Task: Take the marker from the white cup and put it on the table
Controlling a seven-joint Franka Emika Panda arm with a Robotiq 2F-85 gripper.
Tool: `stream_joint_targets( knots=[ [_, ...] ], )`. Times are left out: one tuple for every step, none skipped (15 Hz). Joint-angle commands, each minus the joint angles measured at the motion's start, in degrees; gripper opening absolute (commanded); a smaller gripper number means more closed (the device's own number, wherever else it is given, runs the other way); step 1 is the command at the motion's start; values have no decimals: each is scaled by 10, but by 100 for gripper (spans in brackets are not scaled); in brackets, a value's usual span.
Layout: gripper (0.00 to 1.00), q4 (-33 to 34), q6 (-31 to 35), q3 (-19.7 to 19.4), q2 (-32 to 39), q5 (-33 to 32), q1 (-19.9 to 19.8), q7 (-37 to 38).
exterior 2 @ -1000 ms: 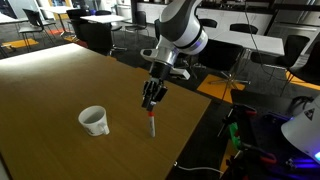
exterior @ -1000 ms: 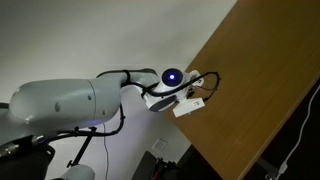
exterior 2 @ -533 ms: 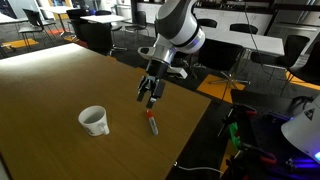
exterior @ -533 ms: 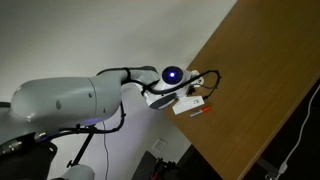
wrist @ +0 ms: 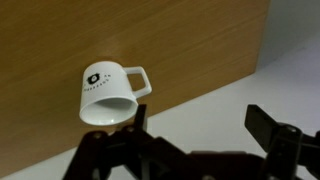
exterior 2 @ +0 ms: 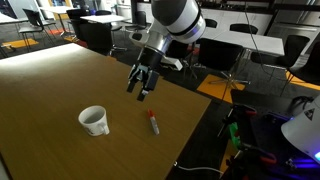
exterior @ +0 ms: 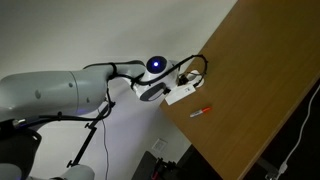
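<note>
The red marker (exterior 2: 153, 122) lies flat on the brown table (exterior 2: 60, 85), near its edge and to the right of the white cup (exterior 2: 94, 120); it also shows as a small red stick (exterior: 203, 110). The cup stands upright with its mouth showing. My gripper (exterior 2: 137, 90) hangs open above the table, up and to the left of the marker, with nothing between its fingers. In the wrist view the cup (wrist: 105, 92) appears with its loop handle, and my gripper (wrist: 200, 135) spreads wide across the bottom. The marker is out of that view.
The table edge (exterior 2: 195, 100) runs close beside the marker, with floor beyond it. Office chairs and desks (exterior 2: 250, 45) stand behind the table. A white cable hangs past the table's corner.
The gripper opened and let go of the marker, which now lies on the table. The arm then lifted up and away from it, toward the cup's side.
</note>
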Motion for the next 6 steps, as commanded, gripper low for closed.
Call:
stream_joint_targets(
  knots=[
    [100,2,-4,-4,-14,14,9,-8],
    [100,1,-4,-3,-22,17,11,-8],
    [100,-1,-4,-3,-28,18,11,-8],
    [100,-2,-4,-3,-29,18,11,-8],
    [100,-2,-4,-3,-29,18,11,-8],
    [100,-2,-4,-3,-29,18,11,-8]
  ],
)
